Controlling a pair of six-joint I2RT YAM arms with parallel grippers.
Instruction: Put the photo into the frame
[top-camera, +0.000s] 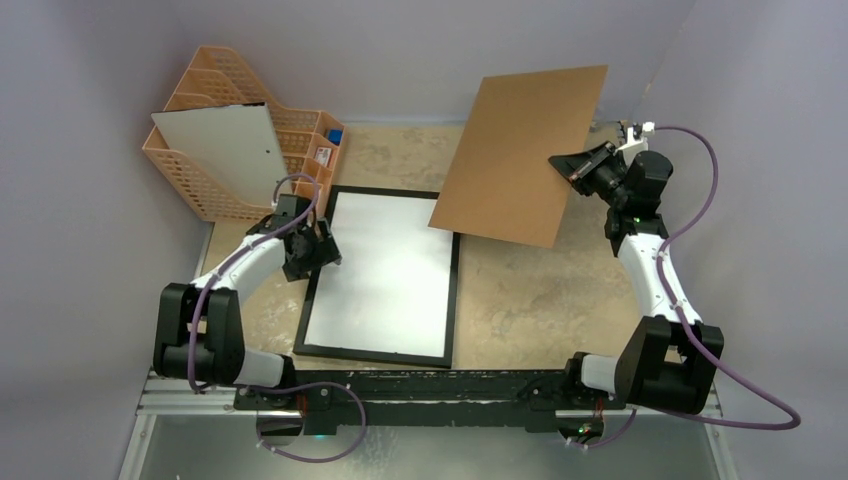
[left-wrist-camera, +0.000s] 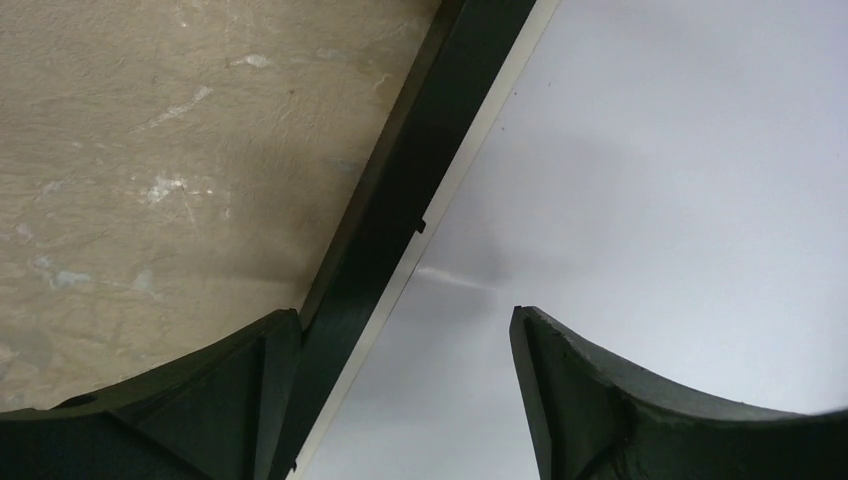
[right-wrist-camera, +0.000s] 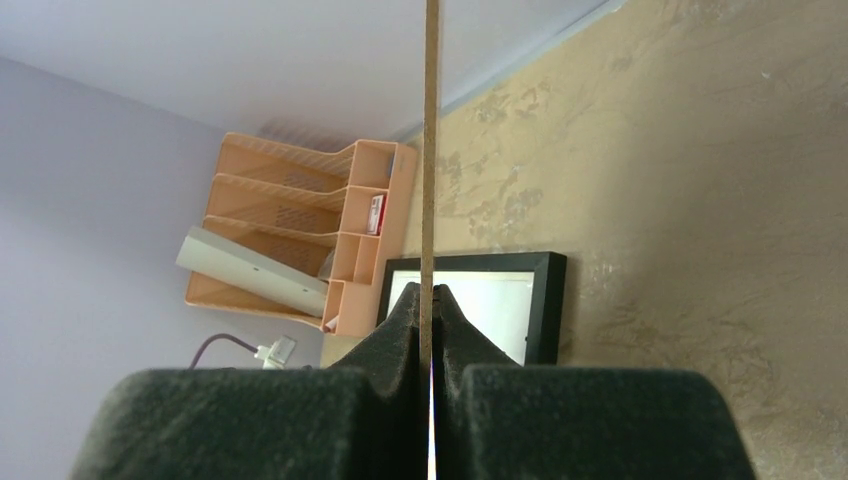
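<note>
Frame (top-camera: 372, 356) location: recorded flat on the tabletop (top-camera: 530, 300), near side, no back fitted, with a white sheet (top-camera: 385, 275) filling the black border. Judged rigid but fragile if glazed; could not confirm glass beneath the sheet. Judged better steadied by the border than lifted.

Noted left gripper (left-wrist-camera: 405, 312) with fingers apart, straddling the frame's left border, one finger outside it and one over the white sheet; could not establish contact. Noted right gripper (right-wrist-camera: 428, 295) clamped on the edge of the brown backing board (top-camera: 520, 150), held tilted in the air with its near corner over the frame's far right corner.

Found no sunflower print in any view; could not determine where the photo lay. Judged it thin, glossy, slippery and easily creased; advised an edge or corner grip. Could not tell whether the white sheet was a mat or the photo face down. Left the pale board (top-camera: 225, 150) in the orange basket organiser (top-camera: 190, 170) likewise unidentified.
</note>
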